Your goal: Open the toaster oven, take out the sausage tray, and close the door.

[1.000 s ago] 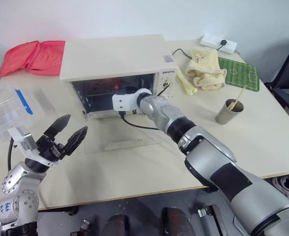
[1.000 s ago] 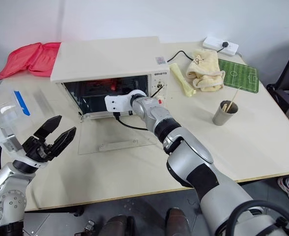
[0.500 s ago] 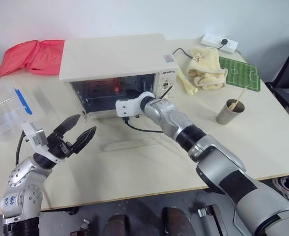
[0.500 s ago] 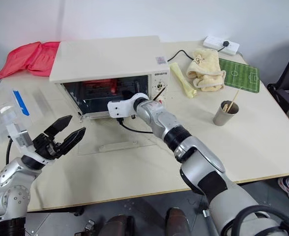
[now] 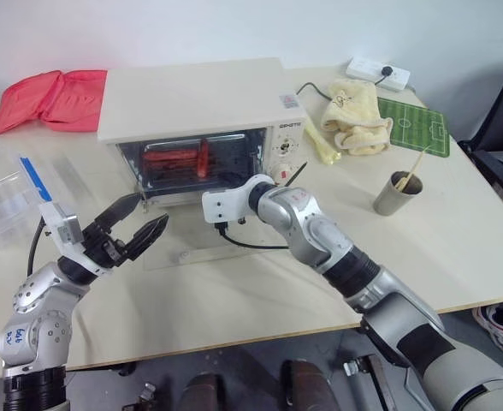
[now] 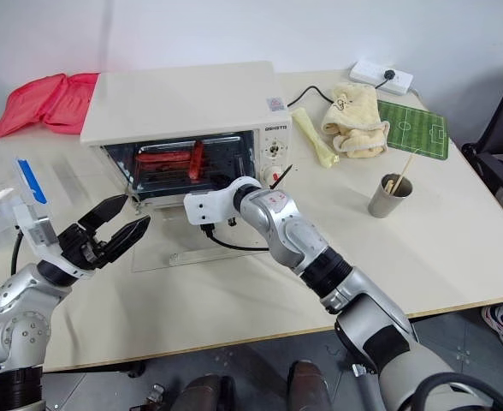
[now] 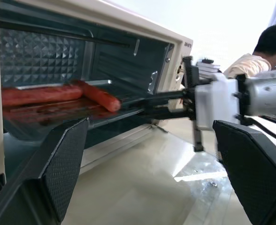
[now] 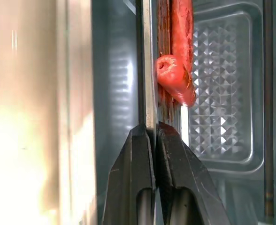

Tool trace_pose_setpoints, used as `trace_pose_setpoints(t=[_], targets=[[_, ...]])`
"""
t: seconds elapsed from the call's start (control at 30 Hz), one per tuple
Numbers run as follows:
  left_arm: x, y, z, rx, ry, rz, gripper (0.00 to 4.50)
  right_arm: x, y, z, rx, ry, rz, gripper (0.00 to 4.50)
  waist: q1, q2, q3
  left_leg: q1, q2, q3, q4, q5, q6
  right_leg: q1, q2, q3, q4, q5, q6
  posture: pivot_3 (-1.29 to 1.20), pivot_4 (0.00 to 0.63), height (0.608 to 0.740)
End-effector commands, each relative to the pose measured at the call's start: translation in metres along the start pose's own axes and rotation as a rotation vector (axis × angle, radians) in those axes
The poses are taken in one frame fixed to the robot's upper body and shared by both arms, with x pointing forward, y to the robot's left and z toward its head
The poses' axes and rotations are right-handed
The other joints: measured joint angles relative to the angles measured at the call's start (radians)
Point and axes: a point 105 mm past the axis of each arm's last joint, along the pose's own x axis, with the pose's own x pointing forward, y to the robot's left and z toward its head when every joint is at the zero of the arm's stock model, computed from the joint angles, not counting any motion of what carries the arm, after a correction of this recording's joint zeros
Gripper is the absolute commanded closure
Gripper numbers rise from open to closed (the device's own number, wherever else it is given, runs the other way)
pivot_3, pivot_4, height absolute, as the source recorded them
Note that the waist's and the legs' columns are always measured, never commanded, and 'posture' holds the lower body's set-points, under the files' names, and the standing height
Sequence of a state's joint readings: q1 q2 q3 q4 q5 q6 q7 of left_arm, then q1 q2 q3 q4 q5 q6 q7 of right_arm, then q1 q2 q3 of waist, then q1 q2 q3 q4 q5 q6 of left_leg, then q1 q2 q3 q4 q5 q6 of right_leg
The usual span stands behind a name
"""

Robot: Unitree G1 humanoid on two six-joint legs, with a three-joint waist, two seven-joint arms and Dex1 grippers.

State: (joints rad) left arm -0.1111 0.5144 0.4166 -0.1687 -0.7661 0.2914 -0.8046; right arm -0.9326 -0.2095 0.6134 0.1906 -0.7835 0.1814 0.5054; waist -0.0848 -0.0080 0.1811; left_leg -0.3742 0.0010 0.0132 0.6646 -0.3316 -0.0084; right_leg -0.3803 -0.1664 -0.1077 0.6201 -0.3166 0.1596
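The cream toaster oven (image 5: pixel 192 94) stands at the back middle of the table. Its glass door (image 6: pixel 162 257) lies open and flat in front of it. Inside, the silver sausage tray (image 7: pixel 58 115) carries two red sausages (image 7: pixel 98 96) near the mouth. My right gripper (image 8: pixel 154 126) reaches into the opening and is shut on the tray's thin front rim. My left gripper (image 5: pixel 149 214) hovers open and empty over the table, to the left of the door and apart from the oven.
A clear plastic box with a blue clip (image 5: pixel 12 193) sits at the left and a red cloth (image 5: pixel 50 94) behind it. To the right are a yellow towel (image 5: pixel 358 116), a green mat (image 5: pixel 414 127) and a metal cup (image 5: pixel 394 193). A person (image 7: pixel 269 47) sits beyond the table.
My right arm has drawn back from the oven with its gripper still shut. The tray and sausages now sit closer to the oven's mouth. The left gripper has barely moved.
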Motion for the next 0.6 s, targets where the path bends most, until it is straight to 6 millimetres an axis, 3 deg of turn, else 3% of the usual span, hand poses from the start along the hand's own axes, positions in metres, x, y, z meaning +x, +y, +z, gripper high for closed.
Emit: trace_pose_setpoints(t=[0.03,0.47,0.6], targets=[[-0.002,0.004,0.012,0.016,-0.026,0.009,0.00,-0.018,-0.031,0.038,-0.066,-0.125,-0.137,4.47,-0.002,0.000,0.000,0.000,0.000,0.000,0.000,0.000,0.000,0.000,0.000,0.000,0.000,0.000,0.000,0.00,0.150,0.740],[-0.013,0.017,0.027,-0.107,-0.019,0.093,0.00,-0.043,-0.015,0.042,-0.106,-0.169,-0.129,4.47,0.000,0.000,0.000,0.000,0.001,0.003,0.000,0.000,0.000,-0.002,0.000,0.000,0.000,0.000,0.000,0.00,0.150,0.740],[-0.020,0.019,0.020,-0.193,0.044,0.134,0.00,-0.053,-0.011,0.045,-0.155,-0.201,-0.133,4.47,0.001,0.000,0.000,0.000,0.001,0.002,0.000,0.000,0.000,-0.002,0.000,0.001,0.000,0.000,0.000,0.00,0.150,0.740]])
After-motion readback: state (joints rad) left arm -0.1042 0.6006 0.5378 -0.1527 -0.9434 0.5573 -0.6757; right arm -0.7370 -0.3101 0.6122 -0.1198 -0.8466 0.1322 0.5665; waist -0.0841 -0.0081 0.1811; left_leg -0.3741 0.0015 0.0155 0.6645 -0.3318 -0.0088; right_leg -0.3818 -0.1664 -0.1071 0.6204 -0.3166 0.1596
